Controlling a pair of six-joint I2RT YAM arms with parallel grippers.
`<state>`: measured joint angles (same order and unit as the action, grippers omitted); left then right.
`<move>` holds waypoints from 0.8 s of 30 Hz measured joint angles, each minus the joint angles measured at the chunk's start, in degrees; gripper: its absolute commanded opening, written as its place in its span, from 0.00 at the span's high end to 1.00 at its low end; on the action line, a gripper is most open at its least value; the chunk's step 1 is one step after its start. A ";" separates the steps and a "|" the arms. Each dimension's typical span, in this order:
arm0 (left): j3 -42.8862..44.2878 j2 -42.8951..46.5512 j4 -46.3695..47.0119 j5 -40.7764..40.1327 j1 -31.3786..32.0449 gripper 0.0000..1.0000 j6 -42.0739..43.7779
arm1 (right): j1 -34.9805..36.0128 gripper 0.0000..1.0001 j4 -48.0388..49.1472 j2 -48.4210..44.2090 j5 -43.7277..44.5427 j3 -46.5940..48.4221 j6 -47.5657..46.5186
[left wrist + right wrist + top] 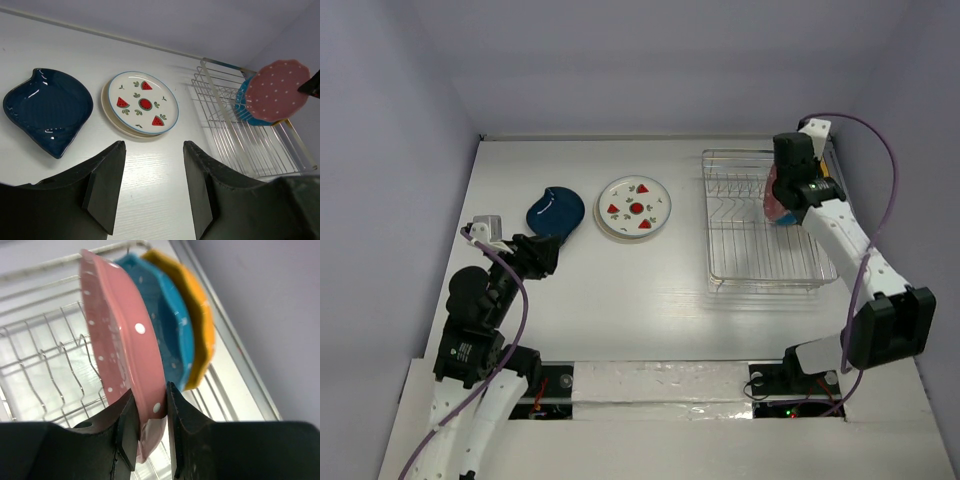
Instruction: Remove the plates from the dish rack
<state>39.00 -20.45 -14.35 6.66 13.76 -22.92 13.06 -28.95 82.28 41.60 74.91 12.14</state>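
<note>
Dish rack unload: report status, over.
Right fingers shut on pink plate rim, plate on edge in dish rack. Left fingers open, empty. Teal plate and yellow plate close behind the pink one.

Three cameras: one fixed overhead, two on the wrists.
Top external looks down from above the near edge at the whole table point(670, 290). Left wrist looks low and forward, with the dish rack point(250, 150) well off to its right. Right wrist is close up on the pink plate point(115, 340). All three share rack and plate.
</note>
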 measured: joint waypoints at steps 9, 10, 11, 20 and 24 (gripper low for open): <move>0.00 0.00 -0.02 0.00 0.00 0.53 0.02 | 5.62 1.00 2.38 -14.08 -13.00 -0.57 3.78; 0.00 0.00 -0.02 -0.02 0.00 0.53 0.02 | 7.89 1.00 4.15 -15.37 -15.58 -1.51 4.81; 0.00 0.00 -0.02 -0.02 0.00 0.53 0.02 | 9.86 1.00 5.55 -16.02 -17.46 -2.16 5.73; 0.00 0.00 -0.02 -0.07 0.00 0.53 0.00 | 22.88 1.00 17.66 -11.21 -36.98 -9.66 14.84; 0.00 0.00 -0.02 -0.07 0.00 0.53 0.02 | 28.83 1.00 23.15 -4.83 -41.51 -12.83 18.29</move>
<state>39.00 -20.45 -14.37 6.59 13.76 -22.90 41.89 -5.80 77.45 0.10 62.08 30.44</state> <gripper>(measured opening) 0.466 0.293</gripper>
